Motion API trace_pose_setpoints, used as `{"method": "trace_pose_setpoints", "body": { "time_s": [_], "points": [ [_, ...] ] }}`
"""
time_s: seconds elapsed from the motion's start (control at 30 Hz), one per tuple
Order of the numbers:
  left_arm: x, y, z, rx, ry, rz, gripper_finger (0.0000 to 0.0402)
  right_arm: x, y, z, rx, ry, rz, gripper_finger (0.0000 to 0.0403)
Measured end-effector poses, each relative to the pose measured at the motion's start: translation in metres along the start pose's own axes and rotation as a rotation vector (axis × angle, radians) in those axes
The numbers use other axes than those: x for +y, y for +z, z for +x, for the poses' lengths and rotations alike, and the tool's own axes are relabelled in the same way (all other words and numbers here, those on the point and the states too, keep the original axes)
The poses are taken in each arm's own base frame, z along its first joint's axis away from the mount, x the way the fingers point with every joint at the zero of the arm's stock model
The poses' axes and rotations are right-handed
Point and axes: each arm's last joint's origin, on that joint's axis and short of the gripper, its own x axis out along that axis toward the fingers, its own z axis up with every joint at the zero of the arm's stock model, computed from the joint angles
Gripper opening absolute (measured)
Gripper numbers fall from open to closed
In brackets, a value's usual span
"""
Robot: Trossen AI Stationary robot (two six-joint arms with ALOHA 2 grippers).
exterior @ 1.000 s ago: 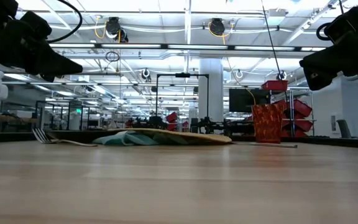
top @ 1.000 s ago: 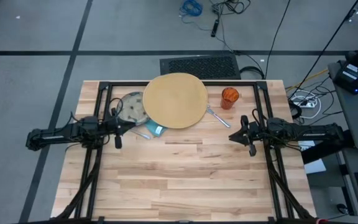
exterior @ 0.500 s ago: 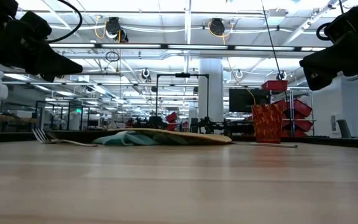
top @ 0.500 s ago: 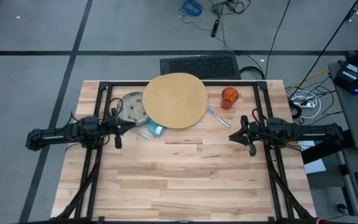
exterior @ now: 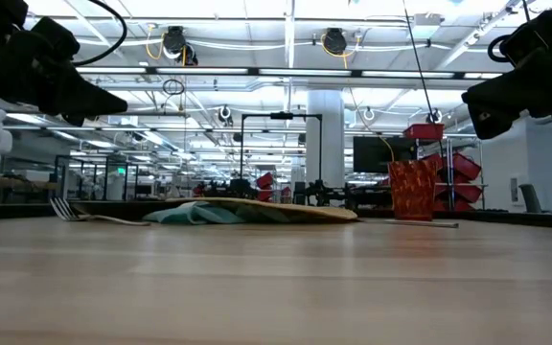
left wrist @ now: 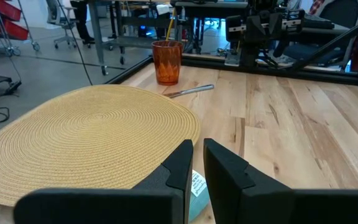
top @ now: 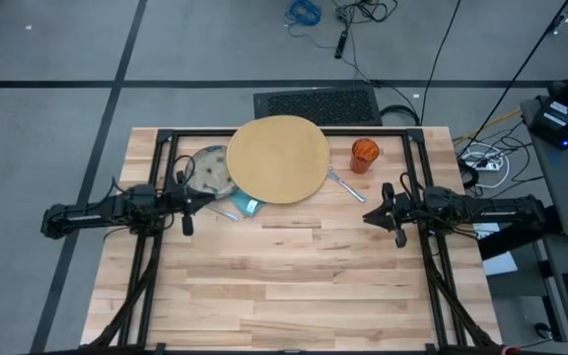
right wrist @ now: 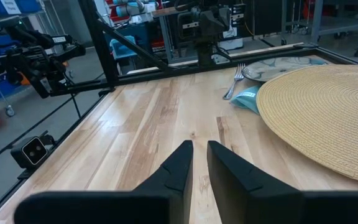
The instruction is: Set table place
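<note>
At the table's far middle lies the round tan mat (top: 279, 158). Its left edge lies over the patterned glass plate (top: 208, 170), and a teal napkin (top: 246, 205) sticks out from under its near-left edge. A fork (right wrist: 235, 80) lies on the table beside the plate. The orange cup (top: 364, 155) stands upright right of the mat, with a silver knife or spoon (top: 346, 185) flat on the wood in front of it. My left gripper (top: 208, 200) hovers shut, level, by the napkin. My right gripper (top: 368, 216) hovers shut near the silver piece. Neither holds anything.
Black frame rails (top: 144, 276) run along the table's left and right sides under the arms. A small camera (right wrist: 35, 149) sits at the near edge. Bare planks (top: 294, 286) fill the near half of the table. A dark grille (top: 316, 103) lies on the floor beyond the far edge.
</note>
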Motion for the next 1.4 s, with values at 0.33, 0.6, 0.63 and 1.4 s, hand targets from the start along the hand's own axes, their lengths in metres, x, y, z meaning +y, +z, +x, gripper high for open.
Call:
{"method": "trace_pose_setpoints", "body": {
  "time_s": [0.33, 0.6, 0.63, 1.4],
  "points": [
    [0.000, 0.000, 0.000, 0.000, 0.000, 0.067, 0.0025, 0.000, 0.000, 0.000, 0.000, 0.000, 0.000, 0.0038],
    [0.000, 0.006, 0.000, -0.063, 0.018, 0.200, 0.0025, 0.000, 0.002, 0.000, -0.019, 0.003, -0.002, 0.0038],
    [0.000, 0.007, 0.000, -0.068, 0.018, 0.210, 0.0025, 0.001, 0.003, 0.000, -0.032, 0.006, -0.003, 0.0038],
    [0.001, 0.019, -0.002, -0.195, 0.055, 0.184, 0.0025, 0.000, 0.019, -0.002, -0.221, -0.054, 0.198, 0.0038]
  ]
}}
